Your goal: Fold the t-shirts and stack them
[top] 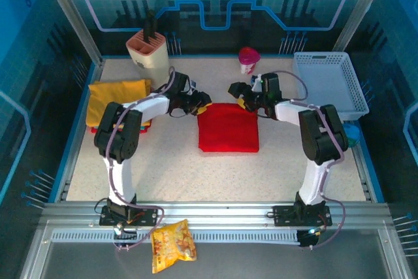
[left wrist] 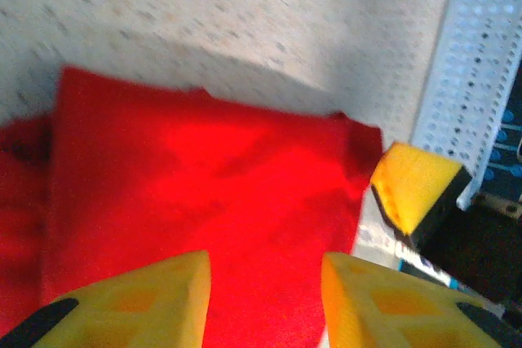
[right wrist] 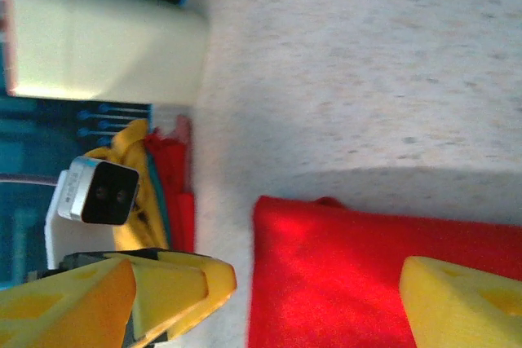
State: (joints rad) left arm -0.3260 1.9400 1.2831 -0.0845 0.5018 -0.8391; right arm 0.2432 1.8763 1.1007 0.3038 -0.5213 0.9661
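A bright red t-shirt (top: 228, 128) lies folded into a flat rectangle at the middle of the table. My left gripper (top: 201, 104) hovers at its far left corner, open, with red cloth (left wrist: 204, 185) under the gap between its fingers (left wrist: 265, 279). At the far right corner is my right gripper (top: 240, 98), also open, the red shirt (right wrist: 367, 266) below its spread jaws (right wrist: 269, 307). Neither holds cloth. The mustard yellow t-shirt (top: 117, 98) lies folded on top of a small pile at the left, red and teal cloth edges (right wrist: 167, 177) showing beneath it.
A cream utensil holder (top: 149, 50) and a pink cup (top: 248, 61) stand at the back. A white lattice basket (top: 330, 83) sits at the back right. A yellow-orange snack bag (top: 173, 245) lies on the front rail. Bare tabletop stretches in front of the red shirt.
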